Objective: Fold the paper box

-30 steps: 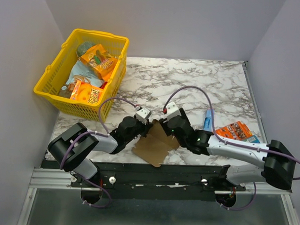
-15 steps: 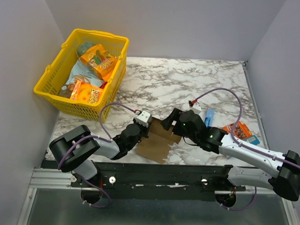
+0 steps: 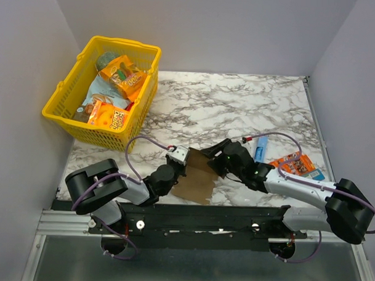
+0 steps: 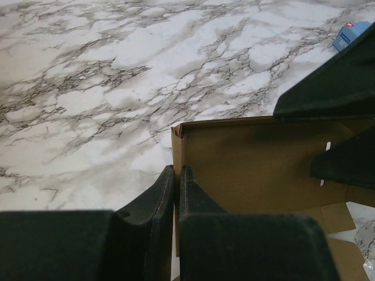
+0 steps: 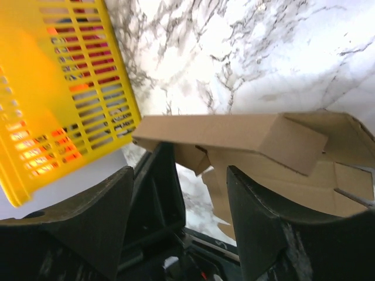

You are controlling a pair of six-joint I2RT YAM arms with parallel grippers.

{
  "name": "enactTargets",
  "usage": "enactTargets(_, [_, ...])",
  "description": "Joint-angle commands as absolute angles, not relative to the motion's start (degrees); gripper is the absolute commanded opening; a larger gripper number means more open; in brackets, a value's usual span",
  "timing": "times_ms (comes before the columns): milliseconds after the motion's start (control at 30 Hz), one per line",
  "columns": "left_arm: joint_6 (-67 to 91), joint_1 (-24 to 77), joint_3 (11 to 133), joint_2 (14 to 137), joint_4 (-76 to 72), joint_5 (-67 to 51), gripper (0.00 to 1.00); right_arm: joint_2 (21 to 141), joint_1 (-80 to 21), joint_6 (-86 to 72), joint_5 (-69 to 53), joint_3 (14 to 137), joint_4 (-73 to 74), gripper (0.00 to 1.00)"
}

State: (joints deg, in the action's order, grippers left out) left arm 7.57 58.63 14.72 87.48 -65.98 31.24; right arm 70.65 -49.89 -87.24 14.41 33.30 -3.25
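Paper box point(image 3: 196, 181) at near edge of marble table point(image 3: 238, 99), between both arms; partly erected, one long panel raised, flaps loose beneath; left gripper point(image 4: 176, 184) pinched together on box's left wall edge, likely as anchor so cardboard cannot slide or spin; right gripper point(image 5: 179, 175) fingers spread wide, raised panel across gap ahead, nothing clamped; closing to grip panel's edge; blue packet point(image 3: 260, 147) and orange packet point(image 3: 292, 162) right, close together; yellow basket point(image 3: 83, 127) far left, uninvolved.
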Motion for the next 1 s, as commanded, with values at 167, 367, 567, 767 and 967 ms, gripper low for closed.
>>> enactTargets(167, [4.2, 61.7, 13.7, 88.8, -72.5, 38.1, 0.0, 73.5, -46.4, -93.2, 19.2, 33.1, -7.0, 0.68])
enactTargets(367, [2.9, 62.9, 13.7, 89.1, -73.7, 39.9, 0.0, 75.8, -45.8, -93.5, 18.7, 33.9, -6.9, 0.6])
enactTargets(567, [1.6, 64.2, 13.9, 90.3, -74.8, 41.1, 0.0, 77.2, -45.6, -93.9, 19.0, 34.5, -6.9, 0.42])
enactTargets(767, [1.8, 64.2, 14.0, 89.6, -73.4, 40.1, 0.3, 79.2, -45.6, -92.6, 19.9, 35.4, -7.4, 0.13])
enactTargets(967, [2.4, 64.2, 13.2, 84.8, -68.7, 36.2, 0.65, 80.2, -45.6, -88.1, 20.9, 35.1, -11.5, 0.01])
